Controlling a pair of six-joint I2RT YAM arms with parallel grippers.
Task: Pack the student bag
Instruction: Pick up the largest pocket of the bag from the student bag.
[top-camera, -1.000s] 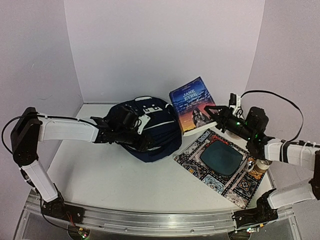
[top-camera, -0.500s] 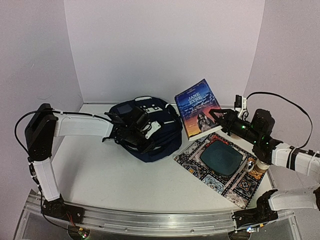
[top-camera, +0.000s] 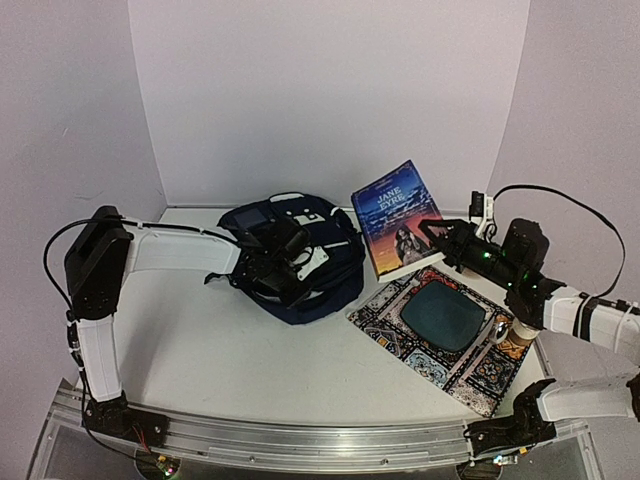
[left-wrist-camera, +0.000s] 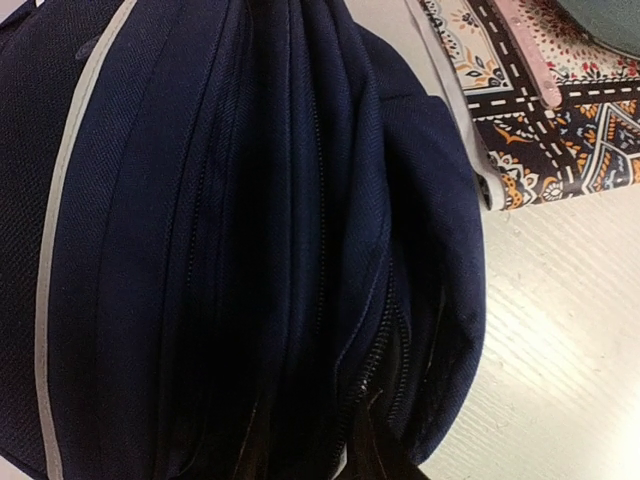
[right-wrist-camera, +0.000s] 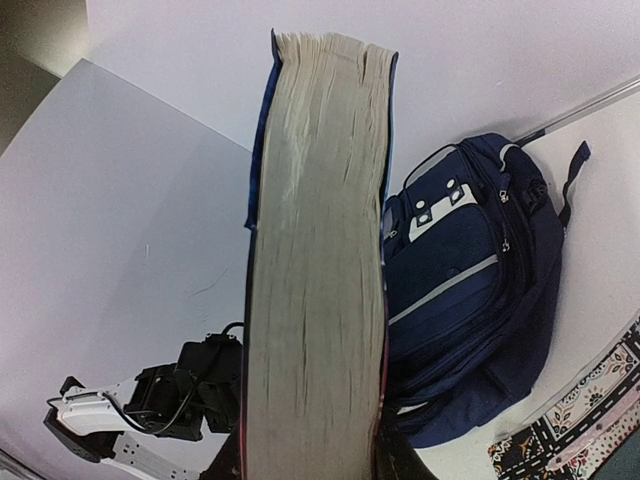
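R gripper (top-camera: 431, 237) clamped on lower edge of thick blue "Jane Eyre" paperback book (top-camera: 392, 212), held upright w/ cover toward top cam. L gripper (top-camera: 292, 283) down on zip folds of large dark navy fabric backpack (top-camera: 340, 265); can't tell if jaws are spread or closed. Backpack sits on white table (top-camera: 220, 350), mid-rear, just left of book, near patterned mat (top-camera: 445, 325).

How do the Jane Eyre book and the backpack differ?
The Jane Eyre book is flat-sided and thick; the backpack is bulky and rounded. The book is held up above the table; the backpack lies on it. Both are mostly blue.
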